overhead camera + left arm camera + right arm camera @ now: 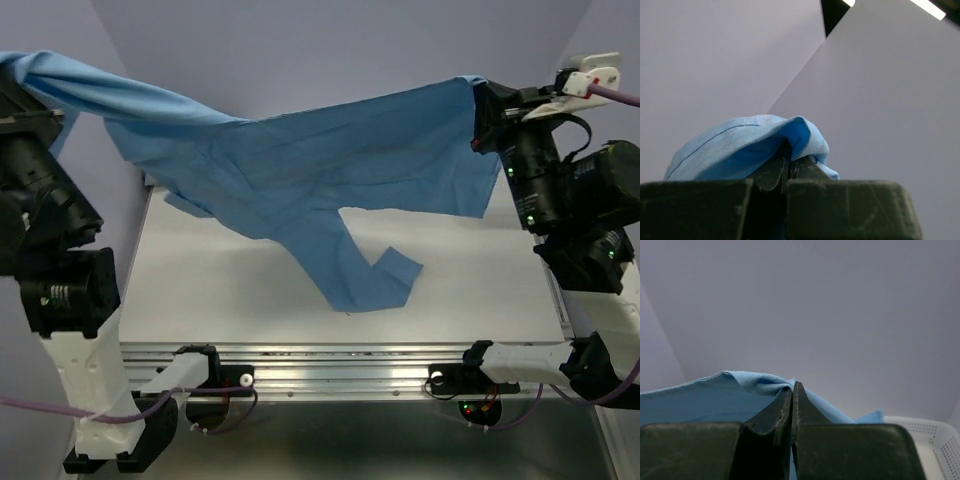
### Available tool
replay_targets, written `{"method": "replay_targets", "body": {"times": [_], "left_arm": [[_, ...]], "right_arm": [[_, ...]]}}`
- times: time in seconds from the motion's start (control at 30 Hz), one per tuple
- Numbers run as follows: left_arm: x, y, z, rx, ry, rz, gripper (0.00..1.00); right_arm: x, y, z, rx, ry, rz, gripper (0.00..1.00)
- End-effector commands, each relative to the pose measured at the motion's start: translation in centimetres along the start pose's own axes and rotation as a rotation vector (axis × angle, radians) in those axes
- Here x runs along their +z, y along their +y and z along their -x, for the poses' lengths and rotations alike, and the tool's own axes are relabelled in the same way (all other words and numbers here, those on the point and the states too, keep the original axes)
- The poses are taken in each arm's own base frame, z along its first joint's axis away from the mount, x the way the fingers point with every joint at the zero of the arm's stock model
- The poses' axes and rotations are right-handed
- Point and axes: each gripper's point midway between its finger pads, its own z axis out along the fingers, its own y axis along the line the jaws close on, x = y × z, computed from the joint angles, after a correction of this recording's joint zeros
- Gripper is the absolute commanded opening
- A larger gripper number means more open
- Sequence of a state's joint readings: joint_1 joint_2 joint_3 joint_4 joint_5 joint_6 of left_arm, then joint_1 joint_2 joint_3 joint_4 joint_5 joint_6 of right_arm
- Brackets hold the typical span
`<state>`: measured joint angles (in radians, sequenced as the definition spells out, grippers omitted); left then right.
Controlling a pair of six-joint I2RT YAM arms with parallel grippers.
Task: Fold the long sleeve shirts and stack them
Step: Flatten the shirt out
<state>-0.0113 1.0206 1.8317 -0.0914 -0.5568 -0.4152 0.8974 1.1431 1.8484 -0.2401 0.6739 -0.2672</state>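
A light blue long sleeve shirt (330,170) hangs spread in the air above the white table (490,290), stretched between my two arms. One part of it droops down to the table (375,285). My right gripper (482,100) is shut on the shirt's right edge; in the right wrist view its jaws (793,387) pinch a fold of blue cloth (700,400). My left gripper (788,152) is shut on the shirt's left end, with cloth (740,145) bunched over its tips. In the top view that end runs off the frame's left edge. No second shirt shows.
A white mesh basket (935,440) shows at the lower right of the right wrist view. Lilac walls enclose the table at the back and sides. A metal rail (340,360) with the arm bases runs along the near edge.
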Motion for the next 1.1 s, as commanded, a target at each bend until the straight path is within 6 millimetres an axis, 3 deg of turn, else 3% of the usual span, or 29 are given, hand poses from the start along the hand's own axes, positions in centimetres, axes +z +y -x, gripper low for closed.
{"method": "replay_targets", "body": {"times": [0.0, 0.13, 0.2, 0.33, 0.43, 0.47, 0.5, 0.53, 0.57, 0.6, 0.63, 0.7, 0.73, 0.77, 0.8, 0.87, 0.9, 0.93, 0.97, 1.0, 1.07], "left_arm": [[-3.7, -1.8, 13.2, -0.017, -0.278, -0.039, 0.0], [-8.3, -2.9, 21.9, -0.083, -0.459, -0.115, 0.0], [-9.9, -3.6, 24.0, -0.109, -0.493, -0.176, 0.0], [-12.0, -4.8, 26.1, -0.129, -0.529, -0.268, 0.0], [-11.0, -4.8, 24.9, -0.12, -0.51, -0.259, 0.0], [-9.9, -4.9, 23.2, -0.101, -0.478, -0.25, 0.0], [-8.9, -5.3, 21.8, -0.084, -0.454, -0.259, 0.0], [-7.8, -5.3, 20.3, -0.067, -0.426, -0.248, 0.0], [-6.3, -5.4, 18.1, -0.043, -0.386, -0.236, 0.0], [-4.1, -5.3, 15.3, -0.017, -0.336, -0.203, 0.0], [-2.7, -5.1, 13.3, 0.001, -0.305, -0.181, 0.0], [0.3, -4.5, 8.4, 0.051, -0.228, -0.131, 0.0], [2.8, -4.0, 3.6, 0.098, -0.156, -0.108, 0.0], [3.8, -3.8, 1.2, 0.124, -0.123, -0.111, 0.0], [5.6, -3.9, -2.4, 0.153, -0.081, -0.127, 0.0], [7.3, -2.7, -9.2, 0.218, 0.021, -0.138, 0.0], [8.0, -2.6, -11.6, 0.222, 0.051, -0.159, 0.0], [9.0, -1.4, -16.3, 0.257, 0.122, -0.152, 0.0], [9.3, 0.0, -20.0, 0.283, 0.187, -0.139, 0.0], [9.9, 1.5, -25.2, 0.31, 0.271, -0.134, 0.0], [10.0, 3.4, -31.5, 0.337, 0.381, -0.15, 0.0]], "right_arm": [[-2.8, -1.6, 7.6, 0.016, -0.158, 0.116, 0.01], [-6.2, -1.3, 11.8, 0.07, -0.26, 0.292, 0.01], [-8.1, -1.9, 13.4, 0.081, -0.31, 0.342, 0.01], [-9.3, -2.3, 14.1, 0.095, -0.336, 0.368, 0.01], [-8.1, -2.9, 12.7, 0.09, -0.307, 0.289, 0.01], [-7.6, -4.2, 12.4, 0.096, -0.303, 0.205, 0.01], [-6.4, -3.7, 10.1, 0.065, -0.256, 0.168, 0.01], [-5.8, -4.2, 9.2, 0.055, -0.24, 0.108, 0.01], [-5.0, -5.8, 8.3, 0.049, -0.22, -0.017, 0.01], [-3.9, -5.6, 5.9, 0.012, -0.166, -0.075, 0.01], [-3.6, -7.1, 4.3, -0.016, -0.114, -0.197, 0.01], [-2.0, -6.3, 2.1, -0.051, -0.092, -0.265, 0.01], [-1.3, -5.4, -0.3, -0.088, -0.045, -0.276, 0.01], [-0.7, -4.7, -1.7, -0.109, -0.02, -0.279, 0.01], [0.5, -3.9, -4.0, -0.147, 0.018, -0.285, 0.01], [2.6, -5.3, -8.4, -0.165, 0.063, -0.347, 0.01], [3.4, -6.3, -10.3, -0.172, 0.085, -0.375, 0.01], [4.4, -8.0, -15.0, -0.206, 0.155, -0.419, 0.01], [4.9, -8.4, -17.4, -0.197, 0.184, -0.413, 0.01], [5.2, -9.2, -19.9, -0.188, 0.22, -0.429, 0.01], [6.2, -10.7, -27.4, -0.134, 0.334, -0.352, 0.01]]}}
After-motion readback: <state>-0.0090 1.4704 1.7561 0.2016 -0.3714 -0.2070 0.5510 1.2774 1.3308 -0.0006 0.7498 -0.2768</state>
